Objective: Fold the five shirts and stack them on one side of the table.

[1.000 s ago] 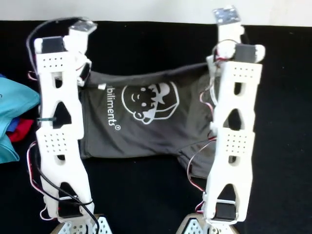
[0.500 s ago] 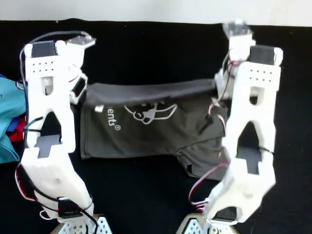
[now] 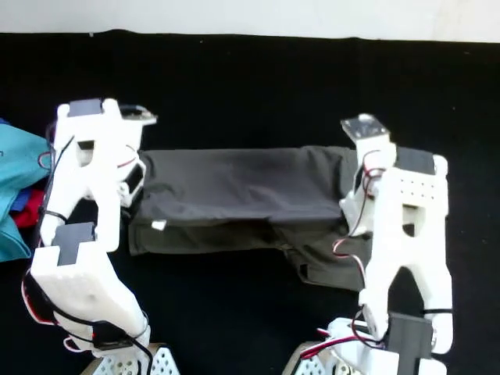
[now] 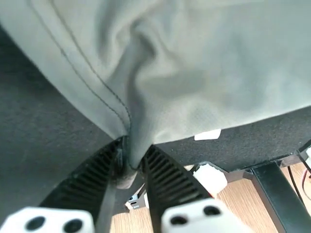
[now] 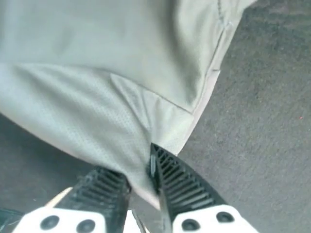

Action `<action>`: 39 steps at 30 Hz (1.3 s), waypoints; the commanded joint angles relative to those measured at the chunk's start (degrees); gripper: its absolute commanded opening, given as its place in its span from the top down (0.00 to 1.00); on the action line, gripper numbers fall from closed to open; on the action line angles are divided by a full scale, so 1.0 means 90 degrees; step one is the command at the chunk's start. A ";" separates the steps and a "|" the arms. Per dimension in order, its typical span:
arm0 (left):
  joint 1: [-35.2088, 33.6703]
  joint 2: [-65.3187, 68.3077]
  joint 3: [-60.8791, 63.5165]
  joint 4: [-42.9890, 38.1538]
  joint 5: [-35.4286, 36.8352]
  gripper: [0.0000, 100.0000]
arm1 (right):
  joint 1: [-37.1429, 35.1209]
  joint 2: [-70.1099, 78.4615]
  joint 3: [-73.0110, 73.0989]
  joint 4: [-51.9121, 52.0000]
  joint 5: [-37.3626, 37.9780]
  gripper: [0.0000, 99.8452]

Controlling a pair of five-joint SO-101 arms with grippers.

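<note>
Shirt (image 3: pixel 234 187) half folded, in the middle of the table.
Other shirts (image 3: pixel 16 187) wait at the left. My left gripper (image 4: pixel 130 162) pinches the shirt's left edge and my right gripper (image 5: pixel 141 172) its right edge, so the fold lands straight.

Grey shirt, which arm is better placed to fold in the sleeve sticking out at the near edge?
Right, probably. The sleeve juts out close to the right gripper, while the left gripper pinches the grey shirt at its opposite end. Both are shut on cloth, so it must release first.
</note>
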 commanded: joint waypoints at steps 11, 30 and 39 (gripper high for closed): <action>0.0190 -0.0327 0.1177 -0.0908 -0.0039 0.99 | 0.0269 -0.0259 0.1538 -0.1070 0.0469 0.99; -0.0112 -0.0386 -0.1802 0.0567 -0.0254 0.80 | 0.0005 -0.0308 -0.1460 0.0991 0.0440 0.80; 0.0386 -0.0063 -0.2222 0.0068 0.0049 0.98 | -0.0630 -0.0239 -0.0825 -0.0972 0.0117 0.99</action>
